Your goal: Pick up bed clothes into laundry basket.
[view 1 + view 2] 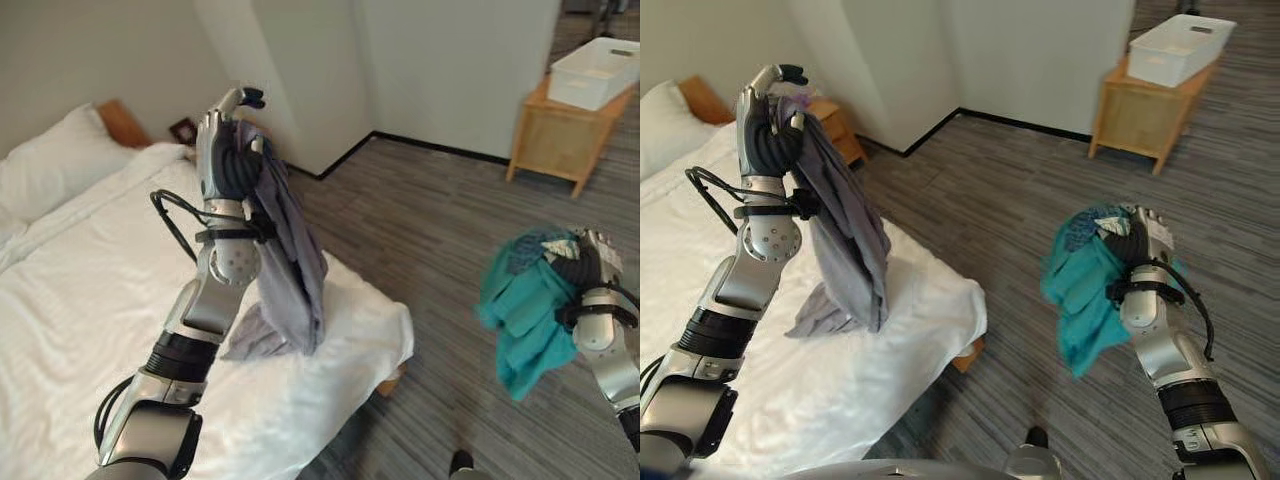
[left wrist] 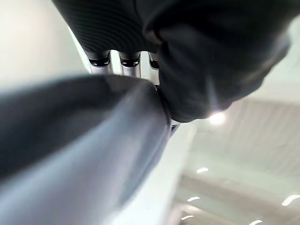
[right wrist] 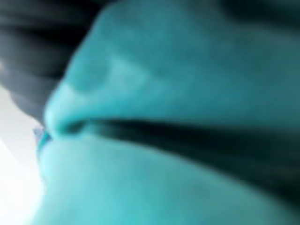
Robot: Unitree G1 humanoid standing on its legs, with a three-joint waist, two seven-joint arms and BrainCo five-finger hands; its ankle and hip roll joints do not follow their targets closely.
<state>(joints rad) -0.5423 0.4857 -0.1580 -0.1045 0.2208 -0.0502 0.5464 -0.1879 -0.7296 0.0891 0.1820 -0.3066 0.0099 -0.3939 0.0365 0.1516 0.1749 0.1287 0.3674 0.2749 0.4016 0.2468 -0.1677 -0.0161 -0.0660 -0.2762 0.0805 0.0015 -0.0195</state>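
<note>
The left hand (image 1: pixel 228 140) clenched a grey garment (image 1: pixel 290 262) that hung below its fingers, its hem touching the bed (image 1: pixel 80 290). The right hand (image 1: pixel 1145 250) gripped a teal garment (image 1: pixel 1085 285). Both seemed mid-carry; next they needed the white basket (image 1: pixel 595 70) far off.

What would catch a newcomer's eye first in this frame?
Both arms are raised with clothes in them: the left hand grips a grey garment whose lower end trails on the white bed. The right hand clutches a teal garment over the striped floor. A white basket sits on a wooden stand far off.
</note>
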